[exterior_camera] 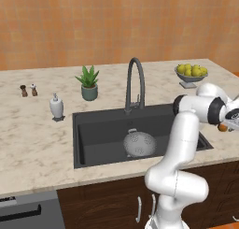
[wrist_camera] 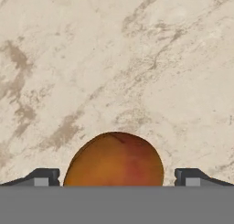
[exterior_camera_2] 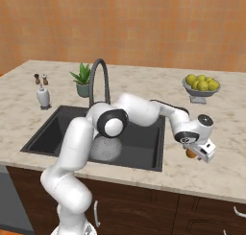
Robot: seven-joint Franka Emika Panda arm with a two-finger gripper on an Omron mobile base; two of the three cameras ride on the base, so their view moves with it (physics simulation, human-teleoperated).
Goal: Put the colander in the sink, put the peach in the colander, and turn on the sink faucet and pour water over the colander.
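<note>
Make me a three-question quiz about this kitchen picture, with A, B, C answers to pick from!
1. Where is the colander?
A. in the sink
B. beside the plant
C. on the floor

2. What colour is the faucet?
A. white
B. dark grey
C. red

3. What sits between the gripper fingers?
A. nothing
B. a lemon
C. the peach

Answers:
1. A, the holed metal bowl lies in the dark basin.
2. B, the tall arched spout is dark grey.
3. C, the hand view shows the orange fruit between the two fingertips over the counter; whether they squeeze it yet is unclear.
</note>
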